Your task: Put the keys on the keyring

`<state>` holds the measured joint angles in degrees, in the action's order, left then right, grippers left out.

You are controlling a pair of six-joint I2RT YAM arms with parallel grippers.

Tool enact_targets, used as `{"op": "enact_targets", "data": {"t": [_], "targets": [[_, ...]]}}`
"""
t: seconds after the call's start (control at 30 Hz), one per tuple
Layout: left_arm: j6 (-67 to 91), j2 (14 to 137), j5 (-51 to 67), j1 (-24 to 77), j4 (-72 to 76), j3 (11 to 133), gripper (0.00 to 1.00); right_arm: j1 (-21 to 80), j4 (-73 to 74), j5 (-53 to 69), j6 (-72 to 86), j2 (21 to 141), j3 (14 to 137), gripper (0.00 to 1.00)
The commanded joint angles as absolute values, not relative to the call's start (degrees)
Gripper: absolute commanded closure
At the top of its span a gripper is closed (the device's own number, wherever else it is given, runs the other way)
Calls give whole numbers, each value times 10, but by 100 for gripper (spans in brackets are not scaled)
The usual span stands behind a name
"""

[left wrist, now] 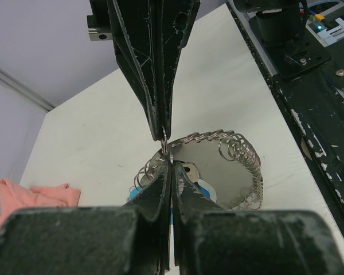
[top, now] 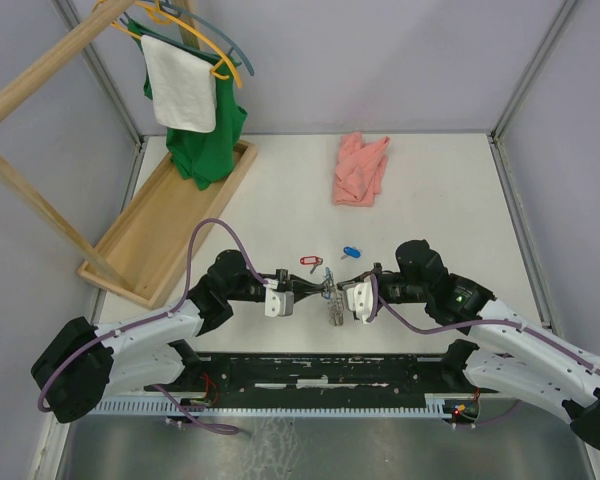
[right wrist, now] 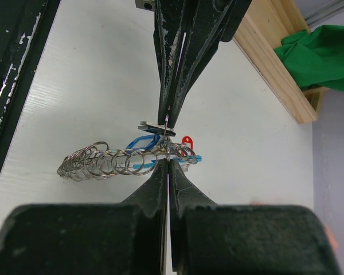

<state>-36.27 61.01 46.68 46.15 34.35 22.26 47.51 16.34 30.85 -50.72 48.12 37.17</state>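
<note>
Okay, keyring (top: 334, 308) pinched from both sides, near edge of the table (top: 430, 200).
Both the left gripper (left wrist: 171, 172) and right gripper (right wrist: 168, 163) are clamped on its wire, tips almost touching. Seems light, floppy, slippery metal; I'd grip bare wire, not the loose little rings.

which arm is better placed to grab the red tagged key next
Left, probably. The red-tagged key lies just beyond the left gripper; the blue-tagged key sits nearer the right gripper. Both are shut on the keyring, so one must release.
</note>
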Motion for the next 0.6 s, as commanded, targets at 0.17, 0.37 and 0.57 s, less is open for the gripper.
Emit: {"op": "enact_targets", "data": {"t": [0.17,0.37,0.57], "targets": [[-372,611,465,466,361,250,97,473,120,322,-500,476,388,99],[-370,615,468,466,361,251,97,473,119,321,-498,477,389,99],[-370,619,468,467,358,252,97,474,117,321,-493,475,388,99]]}}
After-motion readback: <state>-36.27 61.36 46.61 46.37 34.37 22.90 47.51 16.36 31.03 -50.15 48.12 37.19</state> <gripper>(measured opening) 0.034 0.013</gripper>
